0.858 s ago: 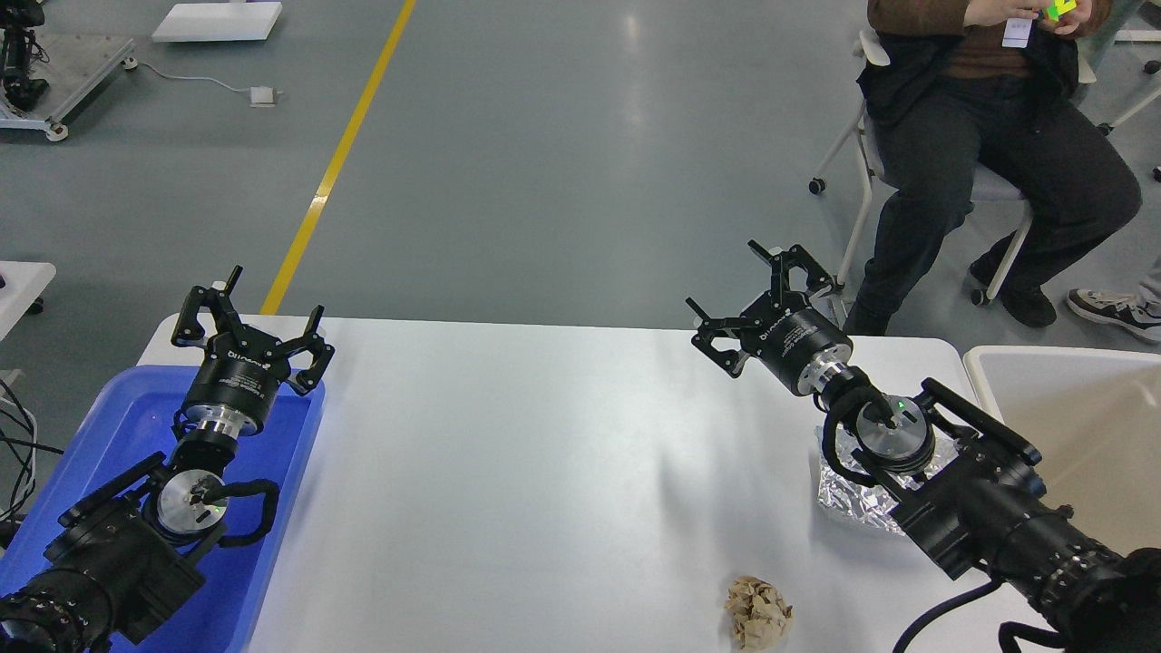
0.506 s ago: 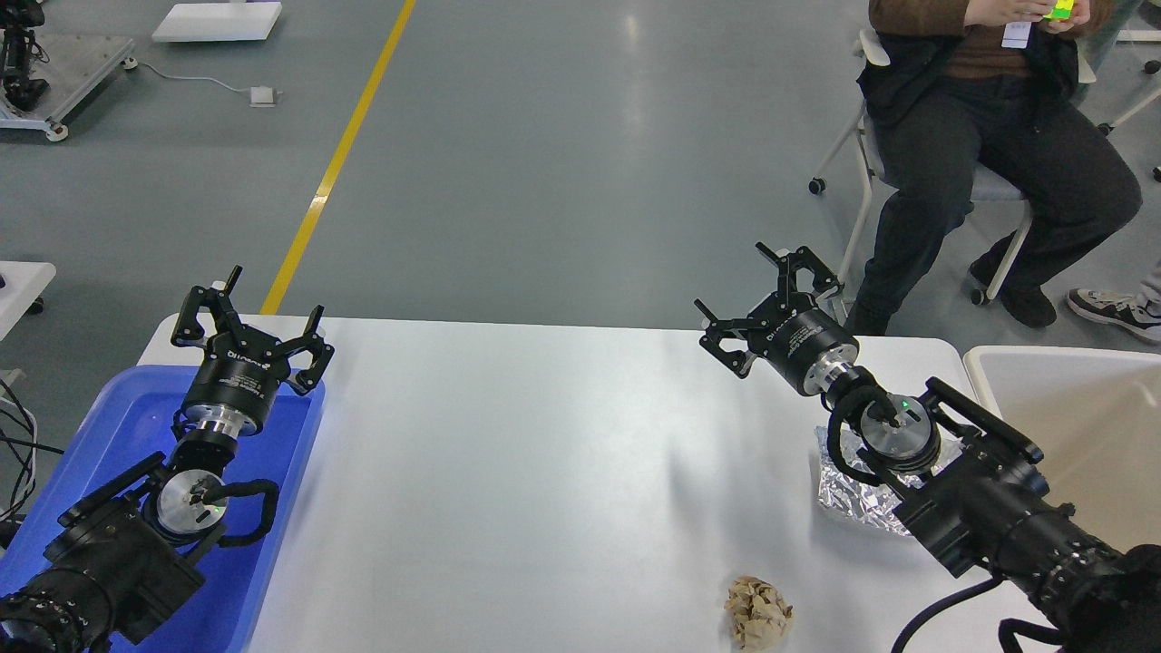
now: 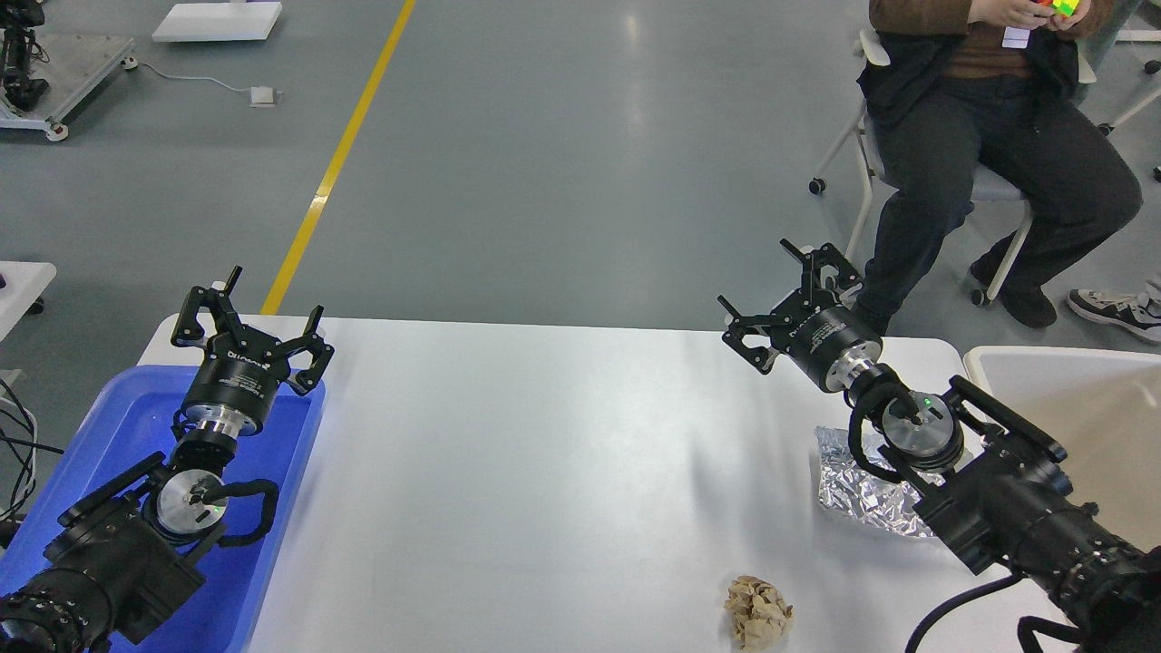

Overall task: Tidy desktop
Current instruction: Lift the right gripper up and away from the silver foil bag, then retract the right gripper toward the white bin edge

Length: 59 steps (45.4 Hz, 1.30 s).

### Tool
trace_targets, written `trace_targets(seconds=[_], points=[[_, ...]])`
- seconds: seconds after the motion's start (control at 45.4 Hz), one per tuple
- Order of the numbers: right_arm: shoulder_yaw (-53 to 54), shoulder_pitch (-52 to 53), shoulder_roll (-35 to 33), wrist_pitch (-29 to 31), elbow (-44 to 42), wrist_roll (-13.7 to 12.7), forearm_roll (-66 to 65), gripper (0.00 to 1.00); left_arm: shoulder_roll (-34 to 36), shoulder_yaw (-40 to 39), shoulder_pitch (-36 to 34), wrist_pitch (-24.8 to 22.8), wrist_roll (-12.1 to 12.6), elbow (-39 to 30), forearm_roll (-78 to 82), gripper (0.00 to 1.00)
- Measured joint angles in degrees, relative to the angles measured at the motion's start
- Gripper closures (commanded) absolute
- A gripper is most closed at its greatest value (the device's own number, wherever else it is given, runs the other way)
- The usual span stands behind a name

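Observation:
The white desktop [image 3: 544, 472] fills the lower middle of the head view. A crumpled brown paper ball [image 3: 758, 613] lies on it near the front edge. A crumpled sheet of silver foil [image 3: 857, 485] lies at the right, partly under my right arm. My left gripper [image 3: 249, 313] is open and empty, held above the far end of the blue tray. My right gripper [image 3: 787, 290] is open and empty, held above the desktop's far right edge, beyond the foil.
A blue plastic tray [image 3: 109, 426] sits at the left under my left arm. A beige bin with a white rim [image 3: 1079, 408] stands at the right. A seated person [image 3: 989, 136] is beyond the table's far right corner.

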Motion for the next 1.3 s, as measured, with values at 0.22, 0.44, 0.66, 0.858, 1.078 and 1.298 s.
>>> trace_targets(seconds=[0.22, 0.44, 0.66, 0.858, 1.078, 1.298], points=[[-0.5, -0.1, -3.6, 2.0, 0.4, 0.0, -4.9, 0.0, 0.0, 0.0, 0.0, 0.0, 0.0, 0.0, 0.0, 0.0], [-0.7, -0.8, -11.7, 4.3, 3.9, 0.0, -10.8, 0.0, 0.0, 0.0, 0.0, 0.0, 0.0, 0.0, 0.0, 0.0], [-1.0, -1.0, -20.2, 7.3, 7.2, 0.0, -16.9, 0.0, 0.0, 0.0, 0.0, 0.0, 0.0, 0.0, 0.0, 0.0], [-2.3, -0.9, -26.8, 10.3, 8.3, 0.0, -26.0, 0.0, 0.0, 0.0, -0.1, 0.0, 0.0, 0.0, 0.0, 0.0], [-5.9, -1.3, -32.5, 12.1, 8.6, 1.8, -38.7, 0.0, 0.0, -0.1, 0.0, -0.1, 0.0, 0.0, 0.1, 0.0], [-11.5, -1.8, -36.3, 11.7, 8.5, 5.5, -51.0, 0.0, 0.0, -0.2, 0.0, -0.1, 0.0, 0.0, 0.1, 0.0]])
